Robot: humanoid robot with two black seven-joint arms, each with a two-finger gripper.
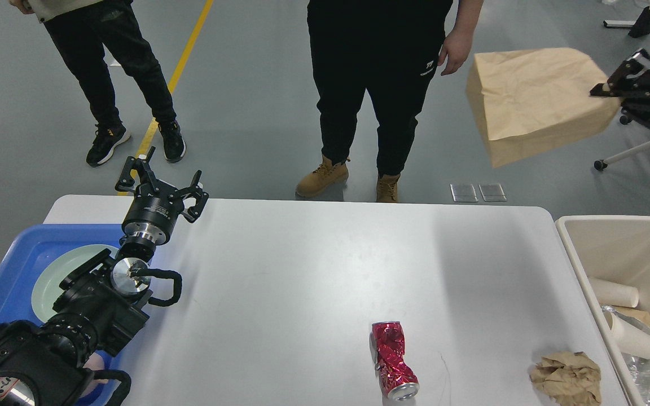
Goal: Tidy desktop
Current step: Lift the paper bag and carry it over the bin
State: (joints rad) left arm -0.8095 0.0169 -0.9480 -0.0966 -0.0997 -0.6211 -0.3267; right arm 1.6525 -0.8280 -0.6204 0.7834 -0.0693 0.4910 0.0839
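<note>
The white desktop [313, 282] fills the lower view. A crushed red can [391, 360] lies near its front edge. To the can's right, at the front right corner, sits a crumpled brown paper wad [567, 376]. High above the far right corner hangs a brown paper bag [534, 101], with my right gripper [613, 84] shut on its right edge. My left gripper [158, 177] stands open over the far left edge of the desktop, holding nothing.
A blue tray [14, 270] with a pale green plate [54, 276] sits at the left. A beige bin [629, 265] holding paper cups and wrappers stands off the right edge. Two people stand beyond the far edge.
</note>
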